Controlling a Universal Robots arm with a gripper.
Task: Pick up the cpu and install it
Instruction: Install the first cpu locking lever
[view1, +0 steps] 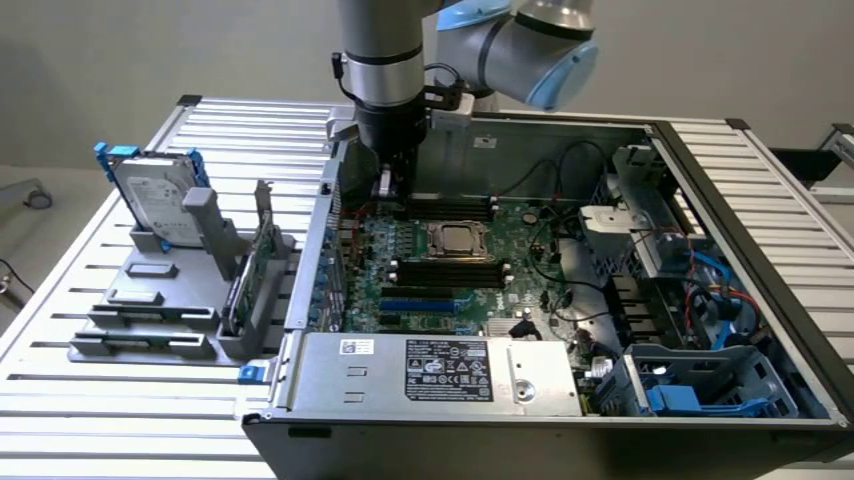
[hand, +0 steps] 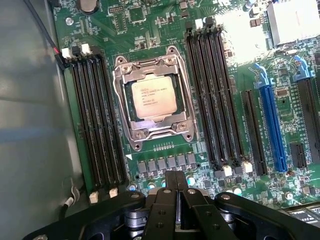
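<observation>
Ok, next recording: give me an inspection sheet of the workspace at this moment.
Surface: slatted metal table, carrying an open computer case.
Job's things: cpu lies flat in the motherboard socket; nothing grips it.
Clutter: grey holder rack on the exterior view's left, with an upright hard drive in blue brackets.
Pincer: pincer shut, empty, hovering above the motherboard beside the socket.
Cables: black wires and blue cables inside the case.
Surroundings: plain wall; a caster-wheeled leg at the left edge, a dark object at the right.
</observation>
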